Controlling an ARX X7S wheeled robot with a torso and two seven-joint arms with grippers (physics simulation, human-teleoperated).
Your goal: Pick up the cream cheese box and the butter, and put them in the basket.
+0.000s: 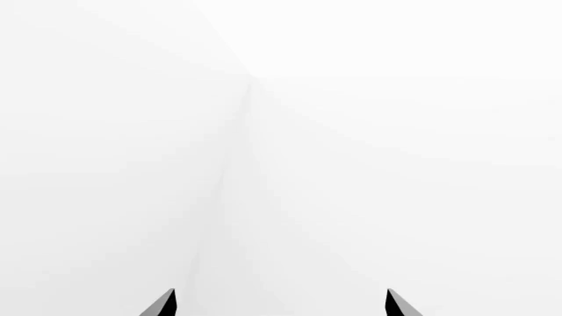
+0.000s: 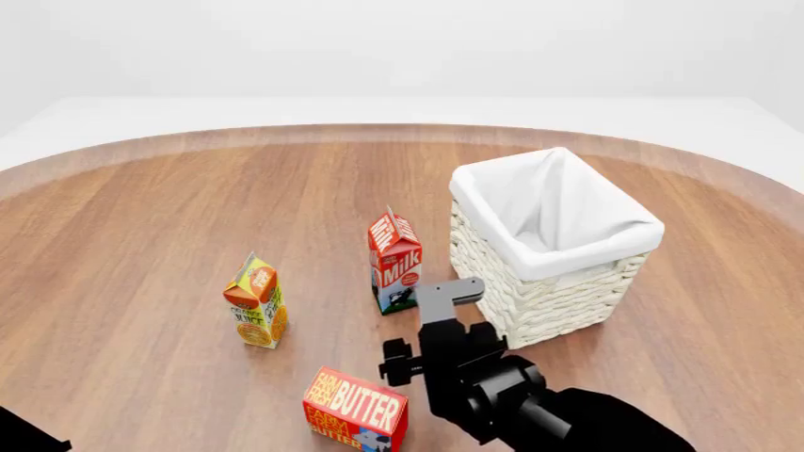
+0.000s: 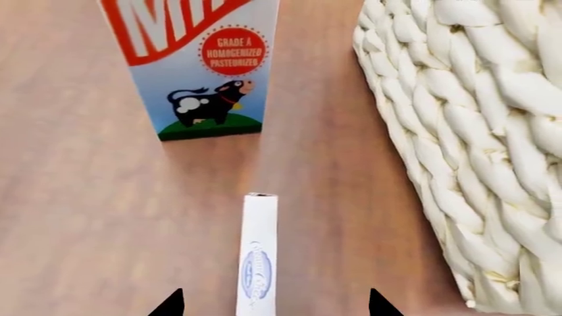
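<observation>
Right gripper (image 3: 274, 304) spread wide, both dark fingertips low in the right wrist view, nothing between them yet. Straight ahead, centred in that gap: the cream cheese box (image 3: 257, 257), thin and white with a small blue oval mark, seen edge-on, long axis running directly away from the gripper toward the milk carton (image 3: 195, 62). Box lying on the wooden tabletop (image 3: 79, 217), between carton and basket (image 3: 474, 131); hidden behind the arm in the head view. Basket: chunky whitish woven wicker, close beside the box on one side; squarish, with a smooth white cloth liner folded over the rim. Butter (image 2: 356, 411): red-orange cardboard box with large white lettering, standing just left of the right arm, apart from it. Orange juice carton (image 2: 255, 301) farther left. Left gripper (image 1: 281, 304) probably open, only two dark tips visible against blank white, well away from everything. Right arm clearly the nearer one to both items.
</observation>
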